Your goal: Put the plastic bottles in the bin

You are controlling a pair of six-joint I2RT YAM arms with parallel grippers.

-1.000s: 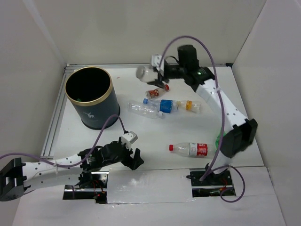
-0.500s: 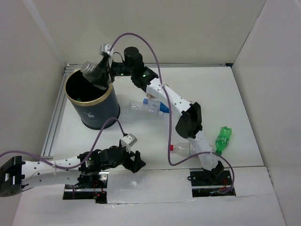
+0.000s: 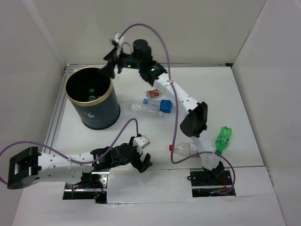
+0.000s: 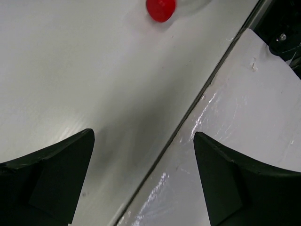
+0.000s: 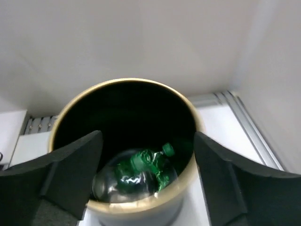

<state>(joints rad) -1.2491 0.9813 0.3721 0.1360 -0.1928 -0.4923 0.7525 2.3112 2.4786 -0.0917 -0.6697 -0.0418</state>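
The navy bin (image 3: pixel 96 114) with a gold rim stands at the back left. My right gripper (image 3: pixel 107 70) is open and empty over its far rim. In the right wrist view the bin's rim (image 5: pixel 126 81) lies below the gripper (image 5: pixel 148 179), with a green bottle (image 5: pixel 151 165) and a clear bottle (image 5: pixel 109 182) inside. On the table lie a clear blue-labelled bottle (image 3: pixel 149 108), a small red-labelled bottle (image 3: pixel 153 93), a red-capped bottle (image 3: pixel 184 149) partly behind the right arm, and a green bottle (image 3: pixel 223 137). My left gripper (image 3: pixel 143 162) is open and empty near the front edge; a red cap (image 4: pixel 161 8) shows ahead of it (image 4: pixel 143 179).
White walls close in the table on the left, back and right. A metal rail (image 3: pixel 55 115) runs along the table's left side beside the bin. A taped white strip (image 4: pixel 235 141) covers the near edge under my left gripper.
The right gripper, which held a clear bottle tilted over the bin, is now open and empty; the bottle is in the bin. The left gripper has moved right along the front edge.
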